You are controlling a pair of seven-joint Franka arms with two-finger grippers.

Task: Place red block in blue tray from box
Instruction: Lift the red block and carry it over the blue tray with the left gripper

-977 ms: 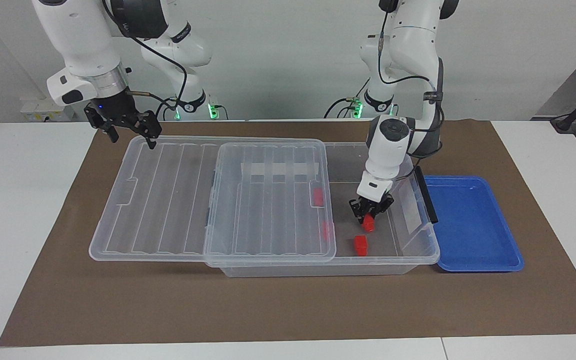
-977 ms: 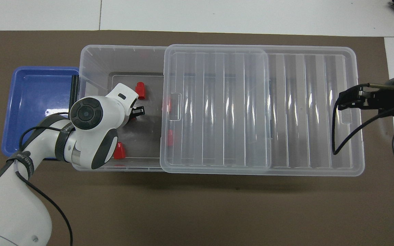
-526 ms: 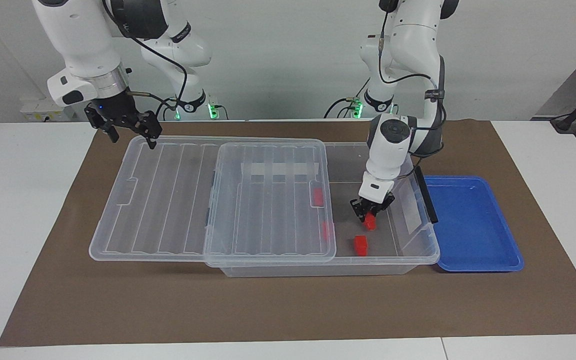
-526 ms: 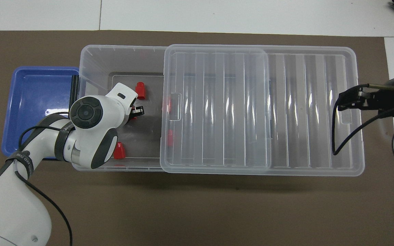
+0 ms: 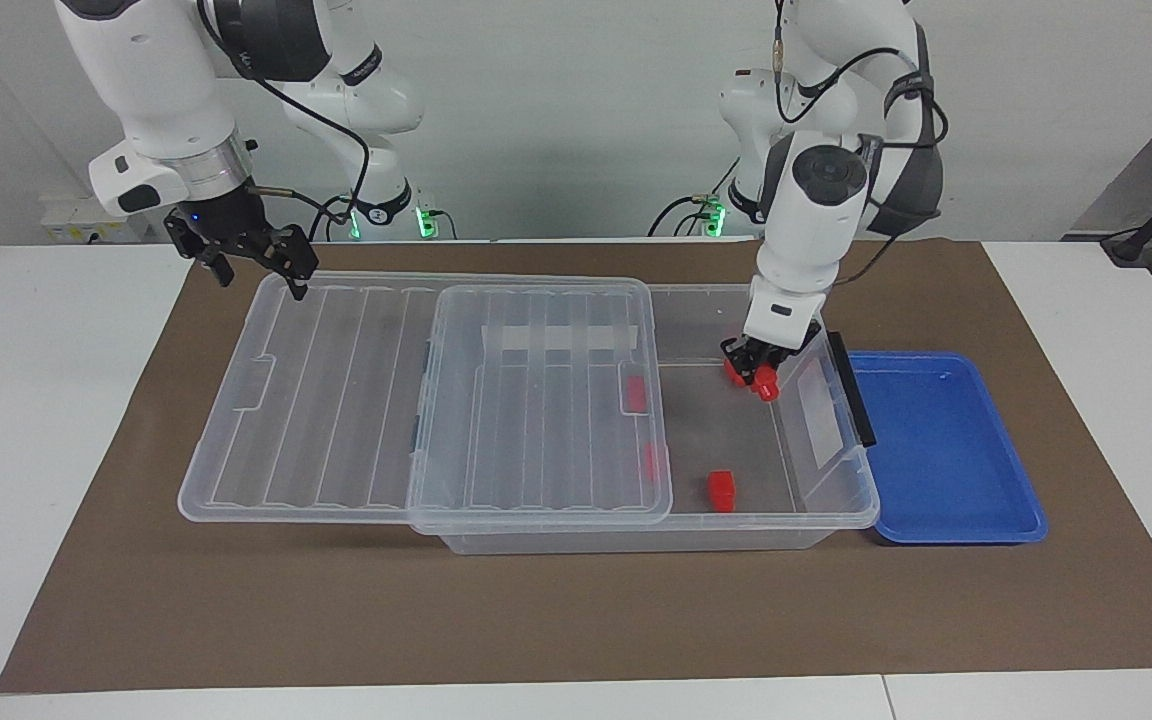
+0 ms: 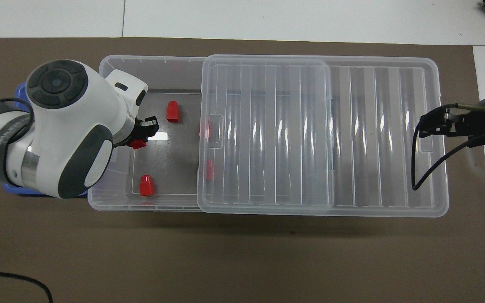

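Note:
My left gripper (image 5: 758, 366) is shut on a red block (image 5: 767, 386) and holds it up inside the open end of the clear box (image 5: 841, 512), close to the wall beside the blue tray (image 5: 946, 450). In the overhead view the gripper (image 6: 142, 134) and the held block (image 6: 138, 144) show beside the arm's wrist, which covers most of the tray. A second red block (image 5: 722, 490) (image 6: 171, 112) lies on the box floor, and a third (image 6: 145, 185) lies nearer to the robots. Two more show dimly under the lid (image 5: 636, 392). My right gripper (image 5: 261, 268) (image 6: 421, 126) is open and waits over the lid's end.
The ribbed clear lid (image 5: 336, 400) (image 6: 352, 134) is slid toward the right arm's end of the table and covers about half of the box. A black clip (image 5: 851, 390) stands on the box's end next to the tray. A brown mat (image 5: 576, 620) covers the table.
My left gripper has risen from the box floor with the red block and moved toward the tray end. The right gripper has barely moved.

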